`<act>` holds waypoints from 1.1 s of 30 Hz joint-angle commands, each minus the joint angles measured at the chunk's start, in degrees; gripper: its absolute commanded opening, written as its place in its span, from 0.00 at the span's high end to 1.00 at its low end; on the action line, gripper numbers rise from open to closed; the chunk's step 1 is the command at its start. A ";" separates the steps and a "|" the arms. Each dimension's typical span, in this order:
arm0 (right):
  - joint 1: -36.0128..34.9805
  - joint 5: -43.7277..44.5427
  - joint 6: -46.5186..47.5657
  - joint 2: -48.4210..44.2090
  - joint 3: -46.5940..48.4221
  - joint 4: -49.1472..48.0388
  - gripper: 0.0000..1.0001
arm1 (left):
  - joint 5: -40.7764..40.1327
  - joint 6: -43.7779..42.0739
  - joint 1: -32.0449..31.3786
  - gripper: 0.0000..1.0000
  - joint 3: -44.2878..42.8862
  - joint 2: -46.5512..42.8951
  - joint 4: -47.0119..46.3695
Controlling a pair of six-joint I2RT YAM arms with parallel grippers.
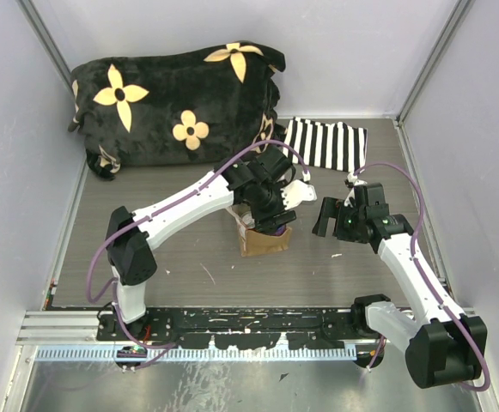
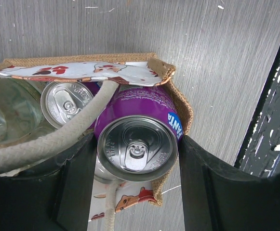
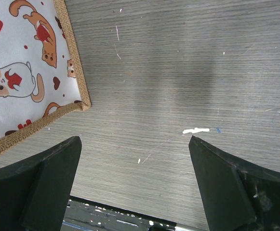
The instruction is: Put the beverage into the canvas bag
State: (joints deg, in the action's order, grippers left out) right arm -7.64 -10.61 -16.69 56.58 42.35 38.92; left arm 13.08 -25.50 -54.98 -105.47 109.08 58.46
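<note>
The canvas bag [image 1: 264,241] stands at mid-table; its tan rim [image 2: 164,68] and cream rope handle [image 2: 48,142] show in the left wrist view. My left gripper [image 1: 271,218] is above the bag's open top, shut on a purple Fanta can [image 2: 138,144] held upright, its lower part inside the bag. A second silver-topped can [image 2: 67,103] and a clear glass jar [image 2: 8,111] are inside too. My right gripper [image 1: 330,220] is open and empty over bare table, right of the bag; the bag's cat-printed side [image 3: 19,72] fills the upper left of its view.
A black plush cushion with yellow flowers [image 1: 176,103] lies at the back left. A black-and-white striped cloth [image 1: 326,144] lies at the back right. The metal base rail [image 1: 232,330] runs along the near edge. Grey walls close in both sides.
</note>
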 commanded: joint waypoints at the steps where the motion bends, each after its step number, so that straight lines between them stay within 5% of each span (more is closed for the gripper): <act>1: 0.27 -0.33 -0.13 0.12 -0.32 -1.96 0.00 | 5.81 0.81 -1.29 1.00 2.40 0.88 -0.94; 31: 0.29 -0.20 -0.09 0.78 -0.60 -2.40 0.00 | 2.31 2.45 -1.20 1.00 10.68 3.82 -7.34; 33: 0.31 -0.12 -0.10 0.83 -0.64 -2.35 0.00 | 1.98 2.62 -1.23 0.94 10.68 3.78 -7.39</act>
State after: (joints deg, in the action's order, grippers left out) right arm -7.64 -10.61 -16.69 57.41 41.45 38.61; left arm 12.56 -24.34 -54.96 -96.92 110.65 49.23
